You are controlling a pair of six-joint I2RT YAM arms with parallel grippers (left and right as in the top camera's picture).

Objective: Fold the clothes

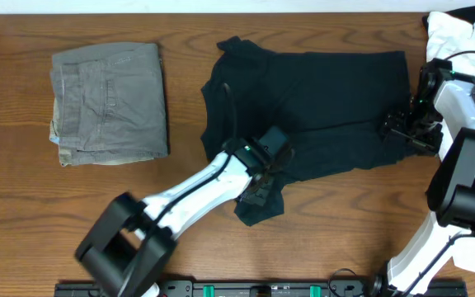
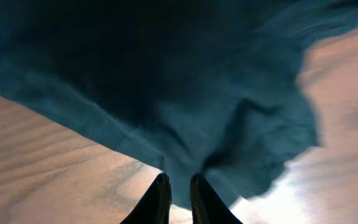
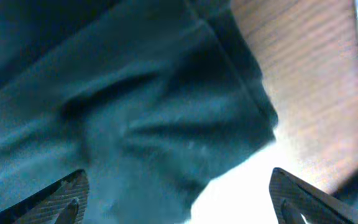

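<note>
My left claw [image 2: 178,185] sits nearly closed at the T-shirt's [image 1: 320,107] edge, grip unclear; my right claw [image 3: 179,190] gapes wide.

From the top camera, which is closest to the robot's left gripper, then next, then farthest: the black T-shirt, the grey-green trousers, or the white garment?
1. black T-shirt, directly under the left gripper, at its lower sleeve.
2. grey-green trousers, folded, over at the table's left.
3. white garment, in the far top-right corner.
</note>
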